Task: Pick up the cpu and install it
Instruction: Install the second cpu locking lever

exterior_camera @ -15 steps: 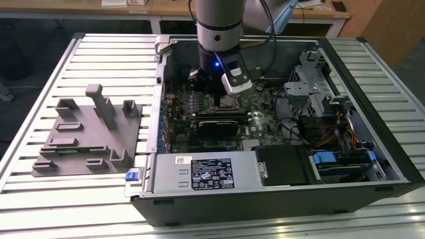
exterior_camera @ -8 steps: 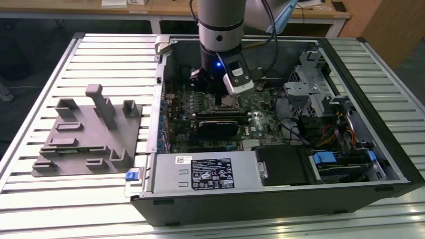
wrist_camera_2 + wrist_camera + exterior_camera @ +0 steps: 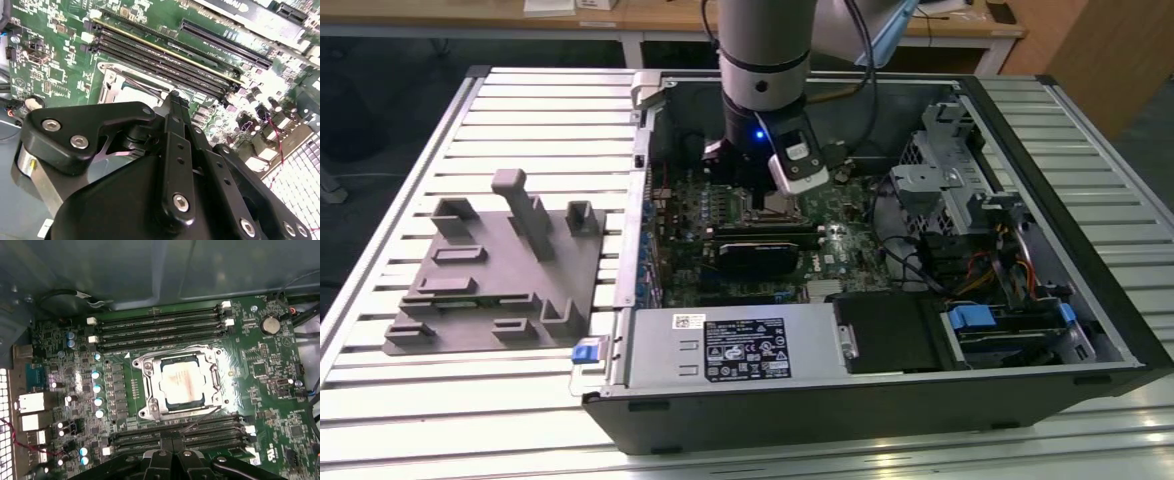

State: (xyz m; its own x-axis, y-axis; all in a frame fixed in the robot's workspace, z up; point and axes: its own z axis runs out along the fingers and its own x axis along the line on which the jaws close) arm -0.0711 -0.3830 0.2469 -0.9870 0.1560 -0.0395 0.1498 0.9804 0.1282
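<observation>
An open computer case [image 3: 1067, 330] lies on a slatted table, its green motherboard [image 3: 260, 390] facing up. The gripper [image 3: 172, 452] hangs just above the board with its fingers drawn together on nothing. The cpu [image 3: 181, 384] sits flat in its metal socket frame, just beyond the fingertips.

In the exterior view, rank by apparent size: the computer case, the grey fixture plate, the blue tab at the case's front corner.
1. computer case
2. grey fixture plate
3. blue tab
</observation>
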